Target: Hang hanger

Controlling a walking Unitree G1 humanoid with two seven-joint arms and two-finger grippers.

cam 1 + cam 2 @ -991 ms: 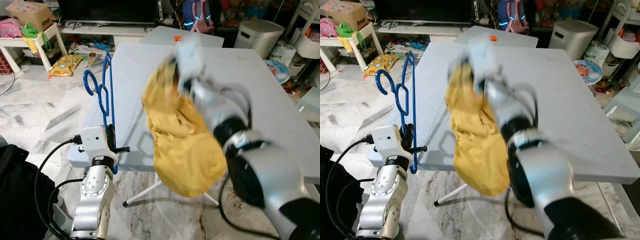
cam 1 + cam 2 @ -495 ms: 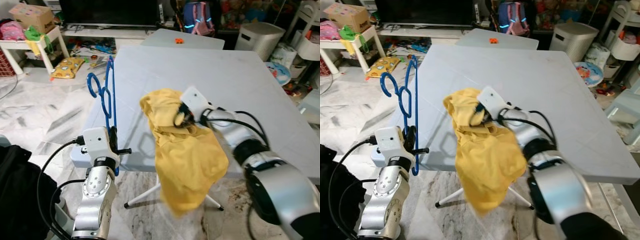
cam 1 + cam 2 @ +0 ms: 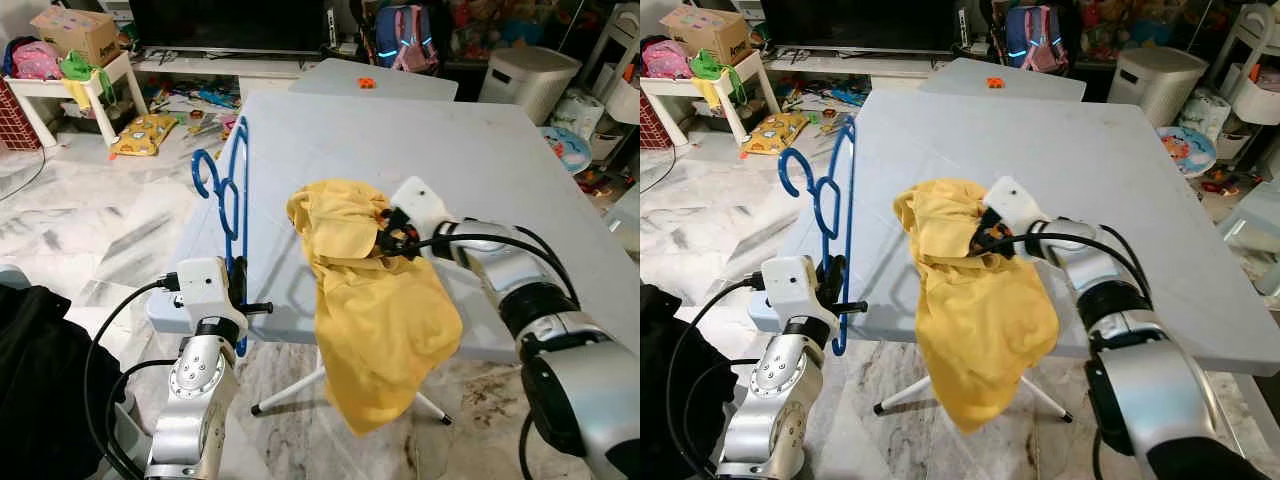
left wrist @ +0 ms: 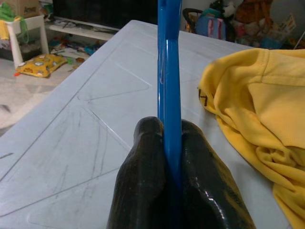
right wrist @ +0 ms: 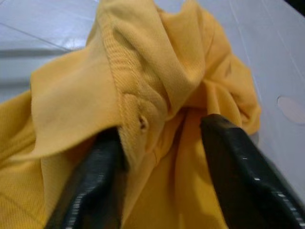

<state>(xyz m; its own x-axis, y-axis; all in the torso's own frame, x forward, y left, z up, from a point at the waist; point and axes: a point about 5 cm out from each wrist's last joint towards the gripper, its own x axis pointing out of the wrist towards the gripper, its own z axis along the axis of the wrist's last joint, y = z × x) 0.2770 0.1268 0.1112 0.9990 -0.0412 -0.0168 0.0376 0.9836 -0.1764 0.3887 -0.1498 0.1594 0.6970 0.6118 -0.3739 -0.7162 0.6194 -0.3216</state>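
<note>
A blue hanger stands upright at the left front edge of the grey table. My left gripper is shut on its lower bar, and the bar rises from between the black fingers. A yellow shirt lies bunched on the table and drapes over the front edge. My right gripper rests in the bunched collar. Its fingers stand wide apart, open, with fabric between them.
A second white table with a small orange object stands behind. A white bin is at the back right. Toys and a low white table with a cardboard box are at the left. A black bag sits by my left side.
The right arm has come down from mid-air and laid the shirt on the table, where it now drapes over the edge. The left gripper still holds the hanger.
</note>
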